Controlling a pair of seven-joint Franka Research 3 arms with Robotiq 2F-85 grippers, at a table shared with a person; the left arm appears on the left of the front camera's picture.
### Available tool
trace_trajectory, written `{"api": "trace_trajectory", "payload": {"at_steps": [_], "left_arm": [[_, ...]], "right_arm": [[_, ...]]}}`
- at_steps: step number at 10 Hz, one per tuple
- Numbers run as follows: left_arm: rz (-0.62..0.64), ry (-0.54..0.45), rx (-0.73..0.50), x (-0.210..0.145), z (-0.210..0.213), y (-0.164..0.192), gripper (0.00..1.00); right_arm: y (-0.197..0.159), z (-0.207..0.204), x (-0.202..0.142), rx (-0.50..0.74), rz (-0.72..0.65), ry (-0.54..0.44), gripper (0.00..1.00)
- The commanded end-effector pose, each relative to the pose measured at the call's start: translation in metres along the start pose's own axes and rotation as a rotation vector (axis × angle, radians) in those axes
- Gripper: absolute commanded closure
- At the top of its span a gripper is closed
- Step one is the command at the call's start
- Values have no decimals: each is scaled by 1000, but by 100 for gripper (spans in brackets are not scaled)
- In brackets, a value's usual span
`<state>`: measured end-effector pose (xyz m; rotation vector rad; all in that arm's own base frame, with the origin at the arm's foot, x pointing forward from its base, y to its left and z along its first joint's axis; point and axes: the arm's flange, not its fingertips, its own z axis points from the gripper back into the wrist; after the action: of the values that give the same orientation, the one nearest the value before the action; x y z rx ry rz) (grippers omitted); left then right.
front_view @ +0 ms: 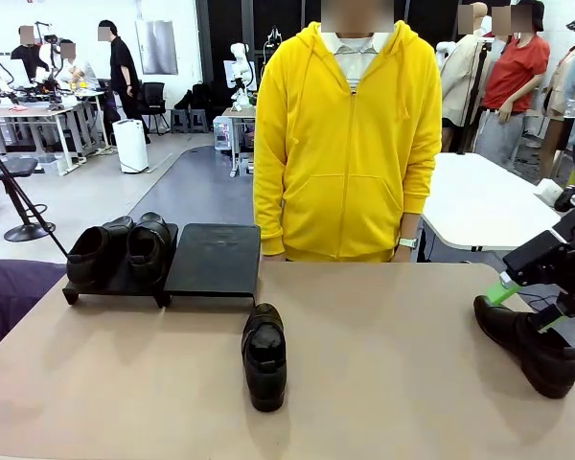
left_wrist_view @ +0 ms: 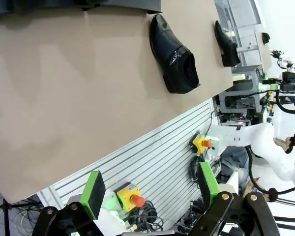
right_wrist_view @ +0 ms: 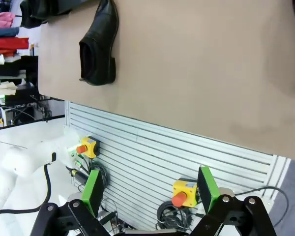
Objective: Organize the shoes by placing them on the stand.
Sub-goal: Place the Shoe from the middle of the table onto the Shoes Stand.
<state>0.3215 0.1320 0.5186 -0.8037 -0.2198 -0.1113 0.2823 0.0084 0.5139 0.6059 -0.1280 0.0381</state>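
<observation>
My right gripper (front_view: pixel 527 307) spread wide high above the table, well short of the rightmost black dress shoe (front_view: pixel 529 350), my left gripper (left_wrist_view: pixel 151 189) spread too, empty, two shoes (front_view: pixel 149 244) on the stand (front_view: pixel 216 259)

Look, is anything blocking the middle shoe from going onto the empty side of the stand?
No, nothing visible. The middle shoe lies right in front of the stand's empty section, with only bare table between them.

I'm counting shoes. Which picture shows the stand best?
The front view: the whole stand shows, with two shoes on its left half. Both wrist views catch just a dark sliver at the top.
</observation>
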Motion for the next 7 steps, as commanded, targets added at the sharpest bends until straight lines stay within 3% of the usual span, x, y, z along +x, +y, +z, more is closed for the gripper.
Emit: {"api": "trace_trajectory", "payload": {"at_steps": [1, 3, 4, 7], "left_arm": [[-5, -2, -9, -1, 0, 0, 2], [0, 0, 0, 0, 0, 0, 2], [67, 27, 26, 6, -13, -19, 2], [228, 161, 141, 75, -113, -97, 2]], "right_arm": [[1, 2, 1, 28, 25, -5, 0], [1, 2, 1, 28, 25, -5, 0], [1, 2, 1, 28, 25, -5, 0], [1, 2, 1, 28, 25, -5, 0]]}}
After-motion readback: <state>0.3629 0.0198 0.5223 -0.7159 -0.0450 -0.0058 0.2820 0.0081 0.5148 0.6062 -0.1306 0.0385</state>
